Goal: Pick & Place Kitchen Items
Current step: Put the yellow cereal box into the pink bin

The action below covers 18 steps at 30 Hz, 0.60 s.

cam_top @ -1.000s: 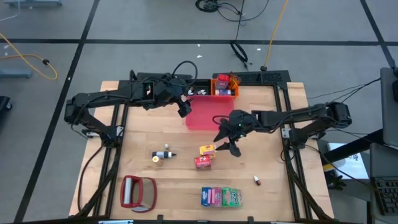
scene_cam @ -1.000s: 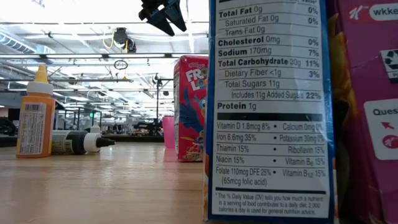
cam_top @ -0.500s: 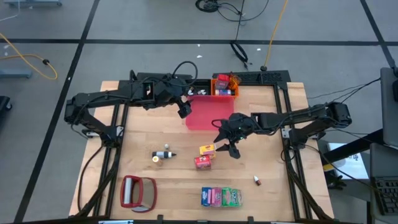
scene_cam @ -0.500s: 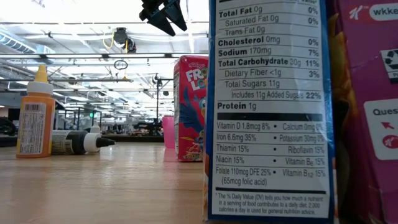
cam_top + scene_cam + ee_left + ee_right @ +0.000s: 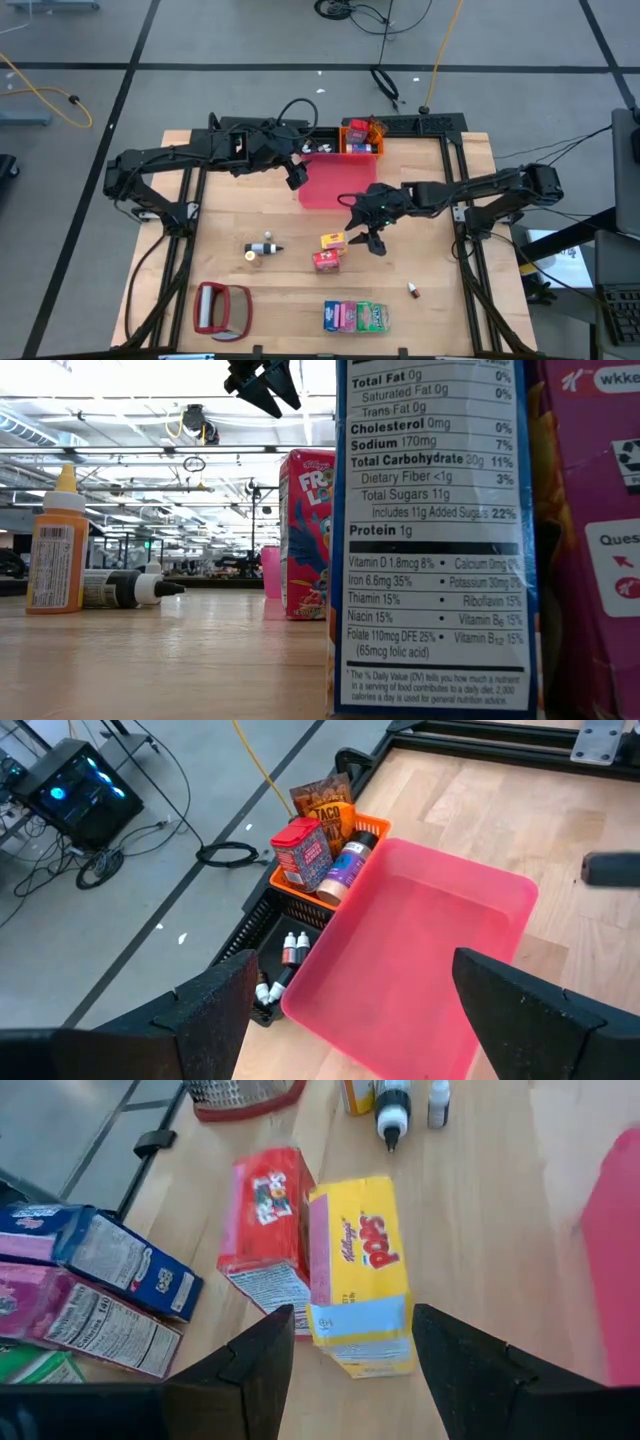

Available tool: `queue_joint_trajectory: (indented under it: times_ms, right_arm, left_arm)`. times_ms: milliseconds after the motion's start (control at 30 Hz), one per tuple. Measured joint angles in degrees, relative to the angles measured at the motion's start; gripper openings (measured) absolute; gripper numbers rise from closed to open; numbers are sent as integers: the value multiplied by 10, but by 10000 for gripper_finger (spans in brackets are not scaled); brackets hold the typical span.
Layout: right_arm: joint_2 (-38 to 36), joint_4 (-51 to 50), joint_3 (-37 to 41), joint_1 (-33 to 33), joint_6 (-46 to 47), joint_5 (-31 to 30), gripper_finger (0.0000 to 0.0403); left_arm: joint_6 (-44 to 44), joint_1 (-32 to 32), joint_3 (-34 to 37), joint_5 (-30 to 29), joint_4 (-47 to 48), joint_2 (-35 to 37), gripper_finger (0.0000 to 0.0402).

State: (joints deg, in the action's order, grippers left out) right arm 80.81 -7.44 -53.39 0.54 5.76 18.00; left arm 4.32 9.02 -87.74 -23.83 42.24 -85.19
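Yellow carton [image 5: 358, 1275] lies beside red carton [image 5: 266, 1225]; three packets [image 5: 356, 316] together nearby

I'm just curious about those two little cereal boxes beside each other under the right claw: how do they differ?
The yellow carton reads Pops; the red carton reads Froot Loops. The yellow one lies nearer the pink tray, directly ahead of the open right gripper; the red one sits just beyond. Both are small cereal boxes, side by side.
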Motion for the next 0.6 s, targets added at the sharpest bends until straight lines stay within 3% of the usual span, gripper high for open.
queue_joint_trajectory:
  times_ms: [167,600]
  right_arm:
    - [27,18,0,6,26,15,201]
    - [29,38,0,7,34,13,290]
  left_arm:
    - [0,0,0,0,0,0,335]
    - [-1,0,0,0,0,0,335]
